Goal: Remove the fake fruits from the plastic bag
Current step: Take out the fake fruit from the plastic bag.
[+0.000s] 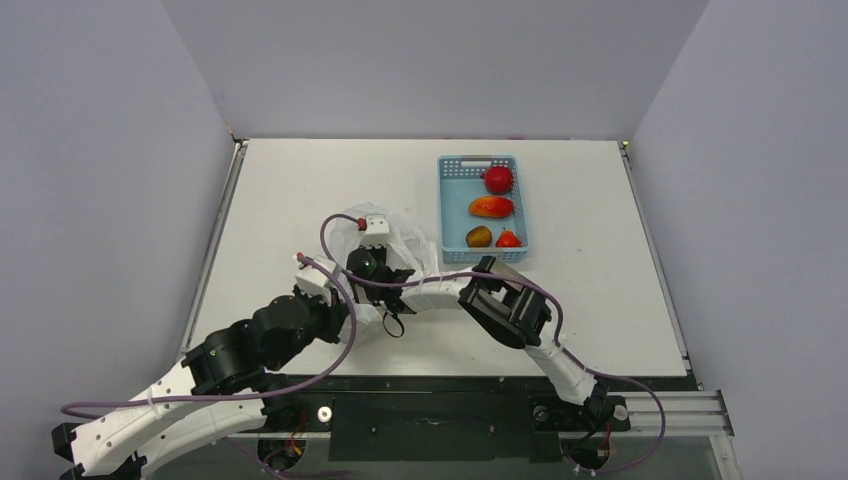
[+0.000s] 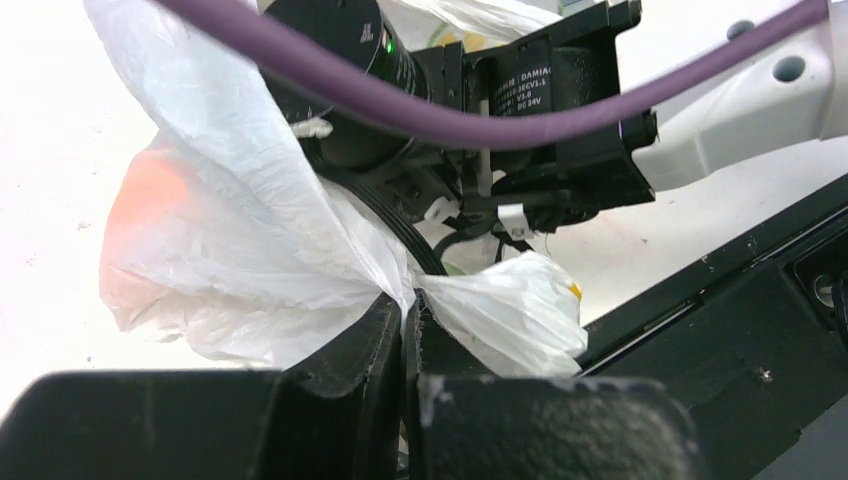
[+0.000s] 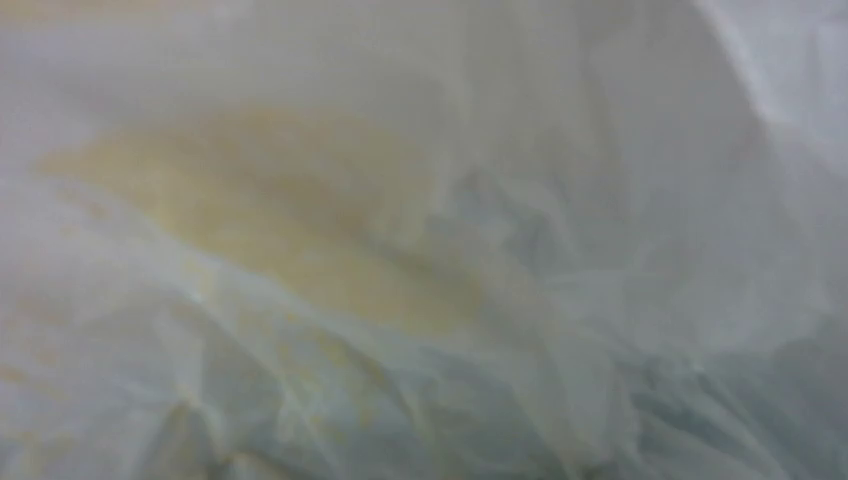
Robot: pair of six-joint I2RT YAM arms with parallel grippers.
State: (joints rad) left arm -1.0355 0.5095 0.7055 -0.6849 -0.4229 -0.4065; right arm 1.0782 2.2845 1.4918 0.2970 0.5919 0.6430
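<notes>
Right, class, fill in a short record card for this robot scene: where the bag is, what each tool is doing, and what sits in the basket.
plastic bag: crumpled mid-table, just left of the blue basket
left tool: shut, pinching a fold of the bag
right tool: hidden inside the bag; its camera shows only plastic
basket contents: apple, mango, kiwi, small red fruit
bag contents: unseen, apart from an orange tint through its wall

Even bright light; plastic bag (image 3: 600,200) out-of-focus.
</notes>
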